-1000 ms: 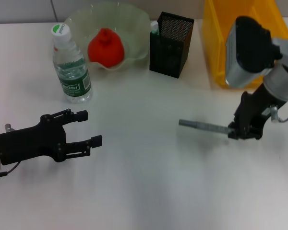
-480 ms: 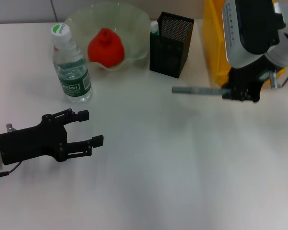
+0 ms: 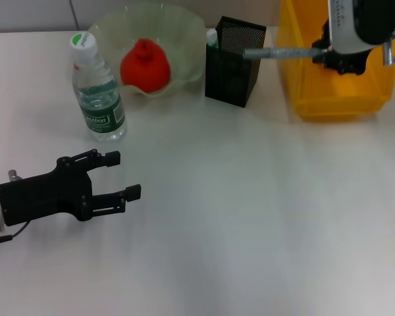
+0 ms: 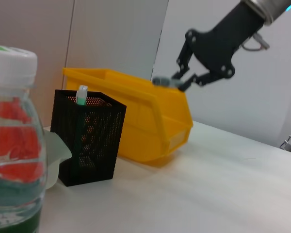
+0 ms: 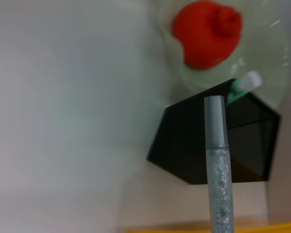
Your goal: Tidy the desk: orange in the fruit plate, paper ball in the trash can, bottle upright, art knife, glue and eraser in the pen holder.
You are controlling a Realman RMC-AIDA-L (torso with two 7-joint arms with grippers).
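Sitting low over the near-left of the white desk (image 3: 250, 230): left gripper (image 3: 122, 176), fingers spread, clamping nothing, pointing toward the middle of the desk. Standing upright just beyond it: bottle (image 3: 97, 89), clear with a green label and a white and green cap, filling the near edge of the left wrist view (image 4: 12, 141). Resting farther back, right of the bottle: fruit plate (image 3: 184, 33), pale green with a wavy rim, carrying the orange (image 3: 145, 64) inside, knobbly top up; both showing past the holder in the right wrist view, plate (image 5: 276, 63) and orange (image 5: 208, 31). Standing just right of the plate: pen holder (image 3: 234, 62), black mesh, upright, with a green-and-white stick (image 3: 212, 38) poking out at its plate-side corner. Sitting right of the holder, along the far edge: trash can (image 3: 336, 92), yellow, open top. Hovering above the can: right gripper (image 3: 326, 56), pinching one end of a grey pen-like stick (image 3: 280, 52) with fingers clenched on it. Lying roughly level in the air: that stick, free end reaching over the holder's mouth, not touching the mesh as far as the right wrist view (image 5: 217, 160) shows. Not visible anywhere: eraser and paper ball.
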